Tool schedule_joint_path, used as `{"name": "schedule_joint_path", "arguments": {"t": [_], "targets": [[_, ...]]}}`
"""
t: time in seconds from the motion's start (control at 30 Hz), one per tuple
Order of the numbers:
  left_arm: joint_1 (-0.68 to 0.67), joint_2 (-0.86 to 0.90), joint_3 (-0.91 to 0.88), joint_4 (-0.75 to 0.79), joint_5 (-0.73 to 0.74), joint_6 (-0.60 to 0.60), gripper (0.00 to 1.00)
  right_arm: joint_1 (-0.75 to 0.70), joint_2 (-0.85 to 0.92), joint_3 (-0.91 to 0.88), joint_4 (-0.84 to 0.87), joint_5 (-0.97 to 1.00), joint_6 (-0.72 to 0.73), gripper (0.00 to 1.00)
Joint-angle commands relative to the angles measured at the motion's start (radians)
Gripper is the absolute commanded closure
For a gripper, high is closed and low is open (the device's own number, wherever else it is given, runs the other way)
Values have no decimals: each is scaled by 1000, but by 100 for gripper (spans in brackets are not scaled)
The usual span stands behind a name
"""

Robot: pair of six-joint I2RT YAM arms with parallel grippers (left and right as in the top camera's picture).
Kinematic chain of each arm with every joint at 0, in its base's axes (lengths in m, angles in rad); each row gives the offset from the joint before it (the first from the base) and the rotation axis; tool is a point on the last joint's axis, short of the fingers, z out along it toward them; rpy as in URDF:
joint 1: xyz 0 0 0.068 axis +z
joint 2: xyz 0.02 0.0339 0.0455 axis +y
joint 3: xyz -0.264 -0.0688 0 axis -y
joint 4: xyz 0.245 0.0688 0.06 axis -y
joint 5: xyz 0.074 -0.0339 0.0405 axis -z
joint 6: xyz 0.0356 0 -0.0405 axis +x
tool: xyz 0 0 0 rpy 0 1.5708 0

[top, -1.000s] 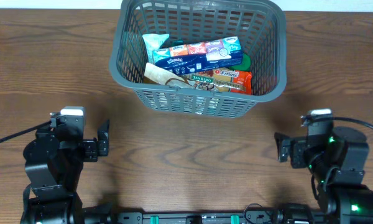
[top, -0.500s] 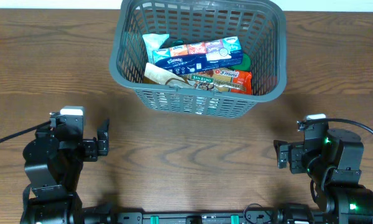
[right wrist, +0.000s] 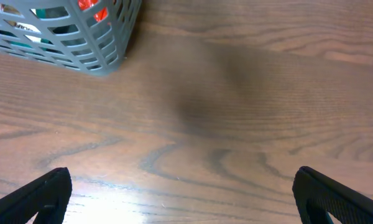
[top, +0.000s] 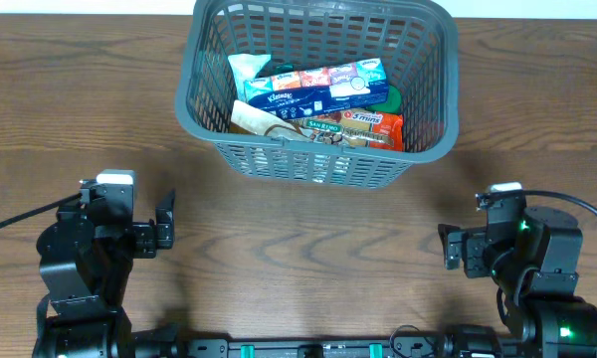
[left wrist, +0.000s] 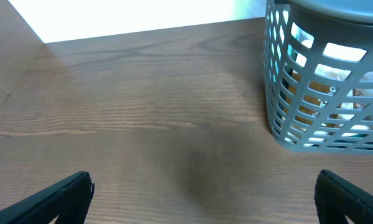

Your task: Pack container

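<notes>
The dark grey lattice container (top: 204, 104) stands at the far middle of the table. It holds a blue tissue pack (top: 323, 88), an orange packet (top: 368, 126), a pale packet (top: 249, 70) and other packets. It also shows in the left wrist view (left wrist: 280, 106) and in the right wrist view (right wrist: 93, 53). My left gripper (top: 165, 225) is open and empty over bare wood at the near left, its fingers wide apart in the left wrist view (left wrist: 202, 202). My right gripper (top: 448, 247) is open and empty at the near right, also seen in the right wrist view (right wrist: 183, 196).
The wooden table (top: 308, 229) stretches between the container and both arms. A cable (top: 10, 224) runs off to the left of the left arm.
The right arm has shifted slightly left and nearer since a second ago, then stayed still. The left arm and the container have not moved.
</notes>
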Motion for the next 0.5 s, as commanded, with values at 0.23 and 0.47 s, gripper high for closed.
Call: {"name": "schedule_joint_path", "arguments": {"t": [0.23, 0.47], "targets": [[2, -5, -4, 1, 10, -5, 1, 107, -383, -145, 134, -116, -22, 1], [2, -5, -4, 1, 10, -6, 1, 139, -521, -472, 594, -156, -23, 1]]}}
